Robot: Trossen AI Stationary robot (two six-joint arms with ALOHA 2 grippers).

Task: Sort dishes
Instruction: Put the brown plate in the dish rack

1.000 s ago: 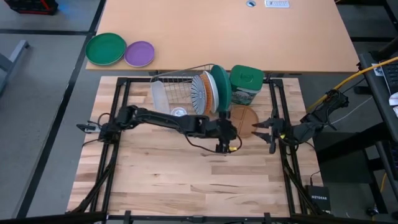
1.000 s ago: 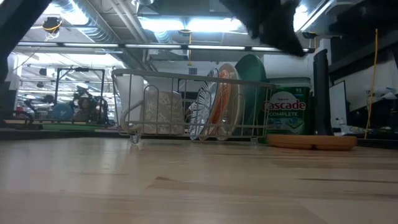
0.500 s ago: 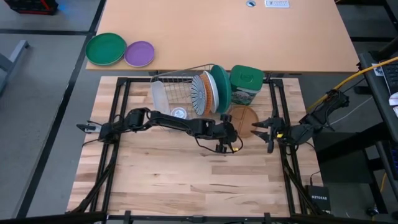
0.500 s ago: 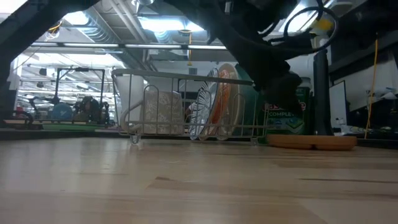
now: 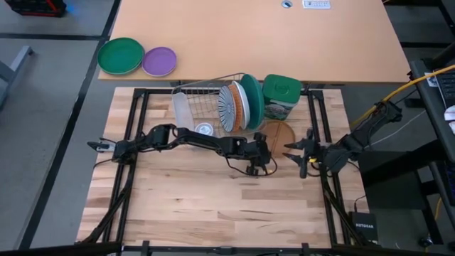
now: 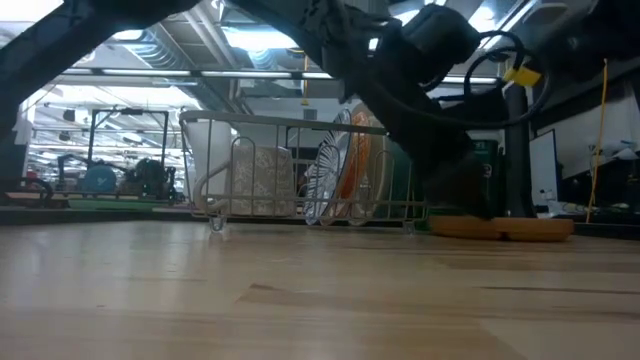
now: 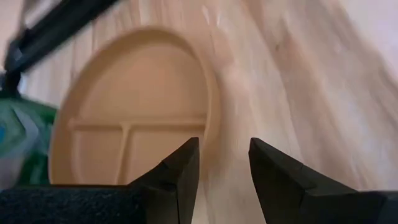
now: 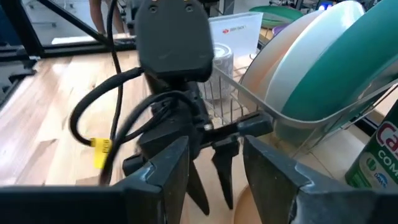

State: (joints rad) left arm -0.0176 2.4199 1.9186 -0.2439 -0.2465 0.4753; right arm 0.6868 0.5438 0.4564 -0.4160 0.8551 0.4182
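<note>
A brown divided plate lies flat on the table in front of the green canister. My left gripper hangs open low over the plate's near-left rim, one finger over the plate and one over bare wood. Whether it touches the plate I cannot tell. A striped plate, an orange plate and a large teal plate stand on edge in the wire rack. My right gripper waits open to the right of the brown plate.
A bright-green plate and a purple plate lie off the table at the far left. The rack also holds a pale container. A tan desk stands behind. Bare wood stretches along the table's near side.
My left gripper has come down from well above the table to just over the brown plate's rim, its arm sinking into the low view in front of the rack. Its fingers have stayed apart. The plates have not moved.
</note>
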